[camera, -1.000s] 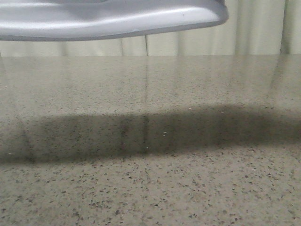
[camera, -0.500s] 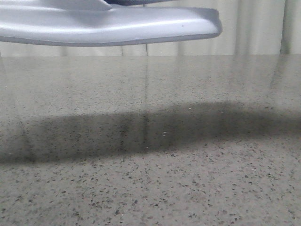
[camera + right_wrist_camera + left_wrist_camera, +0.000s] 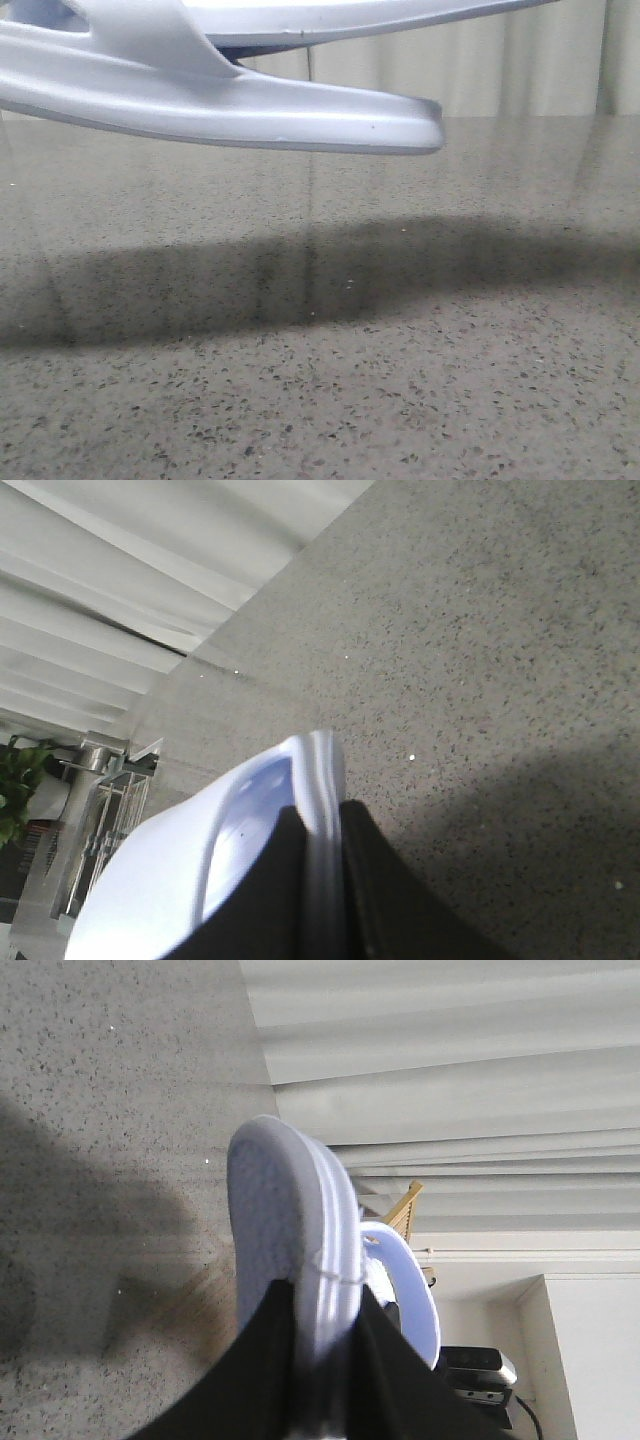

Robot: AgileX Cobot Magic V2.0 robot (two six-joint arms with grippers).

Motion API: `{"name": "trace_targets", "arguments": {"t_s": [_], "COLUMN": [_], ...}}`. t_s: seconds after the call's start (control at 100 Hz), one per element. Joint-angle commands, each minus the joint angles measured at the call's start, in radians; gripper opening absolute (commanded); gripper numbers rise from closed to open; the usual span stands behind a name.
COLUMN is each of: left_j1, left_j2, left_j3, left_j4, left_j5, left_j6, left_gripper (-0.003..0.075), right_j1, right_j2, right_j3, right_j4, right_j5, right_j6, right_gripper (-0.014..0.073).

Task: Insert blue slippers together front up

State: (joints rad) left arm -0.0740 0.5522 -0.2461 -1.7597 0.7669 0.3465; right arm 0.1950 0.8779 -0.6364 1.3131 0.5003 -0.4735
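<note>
Left gripper (image 3: pixel 325 1360): the two black fingers (image 3: pixel 250 1380) are clamped on the edge of one pale blue slipper (image 3: pixel 290 1230), one finger on the sole side, the other on the footbed side. The slipper's sole rim sticks out past the fingertips, textured underside facing the table.

Right gripper (image 3: pixel 322 880): black fingers (image 3: pixel 385 890) pinch the rim of the second slipper (image 3: pixel 170 880), again one finger on each face. The rounded end of this slipper projects beyond the fingertips.

Both slippers are off the table, held in the air. In the left wrist view the second slipper (image 3: pixel 405 1280) shows just behind the first one, partly hidden by it; whether the two touch cannot be told.

Front view: the first slipper (image 3: pixel 250 105) hangs across the upper left, sole downward, slightly tilted, with its strap (image 3: pixel 140 30) rising at the upper left. The second slipper (image 3: pixel 380 15) lies just above it along the top edge of the picture, only its underside showing.

Below them, the speckled grey stone table (image 3: pixel 400 400) carries a broad dark shadow band (image 3: pixel 300 285) across its middle. Pale pleated curtains (image 3: pixel 520 60) hang behind the far table edge.
</note>
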Motion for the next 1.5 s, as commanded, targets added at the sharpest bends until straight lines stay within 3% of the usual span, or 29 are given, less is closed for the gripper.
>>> {"name": "trace_targets", "arguments": {"t_s": [0.0, 0.6, 0.93, 1.26, 1.49], "left_j1": [-0.005, -0.005, -0.005, -0.005, -0.005], "left_j2": [0.002, 0.002, 0.002, 0.002, 0.002], "left_j3": [-0.032, -0.052, -0.138, -0.148, -0.158], "left_j4": [-0.101, -0.101, -0.101, -0.101, -0.101], "left_j5": [0.128, 0.161, 0.173, 0.192, 0.198], "left_j6": [-0.003, -0.004, 0.000, -0.004, -0.004], "left_gripper": [0.0016, 0.0016, 0.0016, 0.0016, 0.0016], "right_j1": [0.005, 0.005, 0.005, 0.005, 0.066], "right_j2": [0.015, 0.066, 0.066, 0.067, 0.083], "right_j3": [-0.035, -0.026, 0.061, 0.063, 0.063], "right_j4": [0.083, 0.231, 0.558, 0.558, 0.558], "right_j5": [0.123, 0.192, 0.279, 0.334, 0.330], "right_j6": [-0.056, -0.154, -0.326, -0.339, -0.363], "right_gripper": [-0.0107, -0.0107, -0.0107, -0.0107, -0.0107]}}
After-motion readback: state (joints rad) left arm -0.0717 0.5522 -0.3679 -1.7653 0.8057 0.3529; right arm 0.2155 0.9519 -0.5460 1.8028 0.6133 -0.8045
